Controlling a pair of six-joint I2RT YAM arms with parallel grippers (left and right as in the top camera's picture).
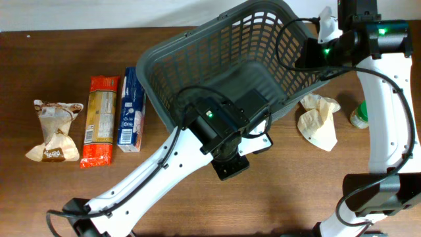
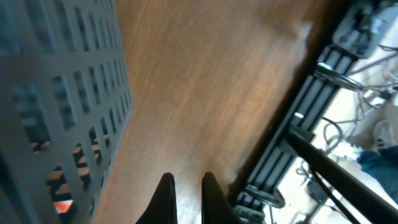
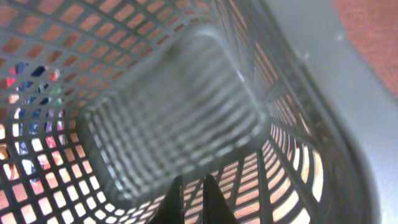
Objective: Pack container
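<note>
The container, a large dark grey slotted basket (image 1: 217, 49), stands at the back centre of the wooden table and holds nothing that I can see. My left gripper (image 1: 230, 168) hangs just in front of the basket's near side. In the left wrist view its fingers (image 2: 185, 183) are together over bare wood with nothing between them, and the basket's wall (image 2: 56, 93) is to the left. My right gripper (image 1: 309, 52) is at the basket's right rim. In the right wrist view its fingers (image 3: 193, 183) are together inside the basket (image 3: 168, 112), above the slotted floor.
On the left lie a brown-and-white snack bag (image 1: 56, 128), a red-orange packet (image 1: 100, 120) and a blue box (image 1: 131, 108). Right of the basket lie a crumpled beige bag (image 1: 319, 118) and a small jar with a green lid (image 1: 362, 115). The table's front edge (image 2: 280, 137) is close to the left gripper.
</note>
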